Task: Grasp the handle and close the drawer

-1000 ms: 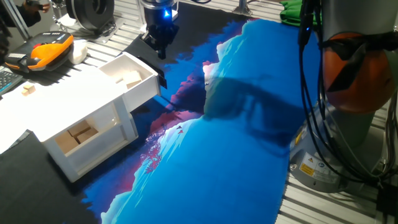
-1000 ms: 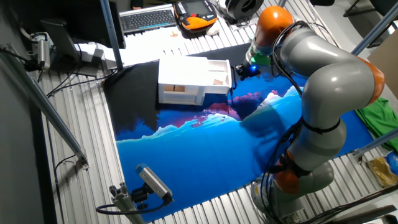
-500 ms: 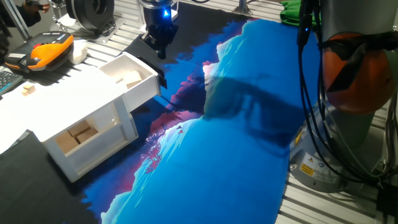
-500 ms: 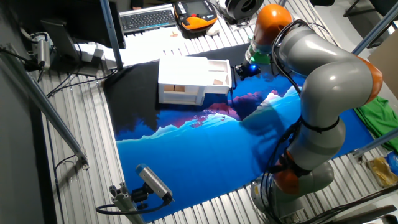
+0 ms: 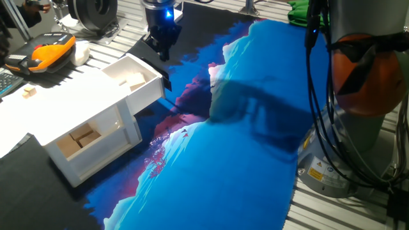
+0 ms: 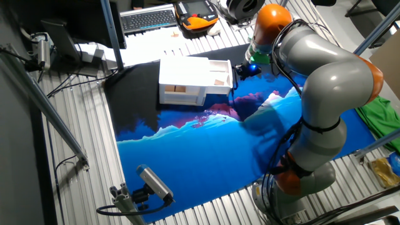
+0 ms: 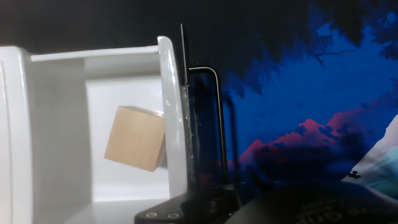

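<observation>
Gripper (image 5: 163, 51), black two-finger unit, hangs above and just behind the white box drawer (image 5: 133, 80), which stands pulled out of the white cabinet (image 5: 70, 121). Slim black bar handle (image 7: 211, 124) sits on the drawer's front panel, on the side facing away from the cabinet. Cannot tell jaw state; fingers not visible in hand view. Judgement: descend straddling the bar, centre on it, clamp, then push straight toward the cabinet. Wooden block (image 7: 135, 138) inside the drawer is no obstruction.
</observation>
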You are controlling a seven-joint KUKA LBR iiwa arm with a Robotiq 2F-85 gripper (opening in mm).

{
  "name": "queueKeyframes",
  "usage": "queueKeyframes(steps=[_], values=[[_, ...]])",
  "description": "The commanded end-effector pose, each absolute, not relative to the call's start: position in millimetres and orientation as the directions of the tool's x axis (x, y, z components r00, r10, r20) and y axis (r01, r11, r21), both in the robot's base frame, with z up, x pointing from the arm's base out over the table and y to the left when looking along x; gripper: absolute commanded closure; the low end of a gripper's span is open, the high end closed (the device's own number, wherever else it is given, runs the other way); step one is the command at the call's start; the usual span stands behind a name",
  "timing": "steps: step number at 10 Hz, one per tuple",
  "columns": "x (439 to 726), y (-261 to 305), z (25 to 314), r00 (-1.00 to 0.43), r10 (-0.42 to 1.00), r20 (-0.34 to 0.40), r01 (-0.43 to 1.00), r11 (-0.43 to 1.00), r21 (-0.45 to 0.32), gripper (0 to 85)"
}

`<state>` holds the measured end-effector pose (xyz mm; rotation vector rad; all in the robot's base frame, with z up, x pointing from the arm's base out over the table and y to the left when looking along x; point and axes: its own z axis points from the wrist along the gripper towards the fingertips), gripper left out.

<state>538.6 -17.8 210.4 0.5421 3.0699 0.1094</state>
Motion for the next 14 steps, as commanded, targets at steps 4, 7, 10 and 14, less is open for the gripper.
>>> queueKeyframes(steps=[4, 7, 10, 14], values=[[539.8, -16.7, 211.4, -0.942, 0.336, -0.013, 0.335, 0.939, 0.074, 51.0], [542.2, -16.1, 209.9, -0.944, 0.331, -0.013, 0.329, 0.941, 0.079, 68.0], [545.4, -13.1, 211.0, -0.944, 0.331, -0.002, 0.33, 0.941, 0.074, 68.0], [545.9, -13.6, 210.1, -0.946, 0.323, 0.005, 0.323, 0.943, 0.076, 68.0]])
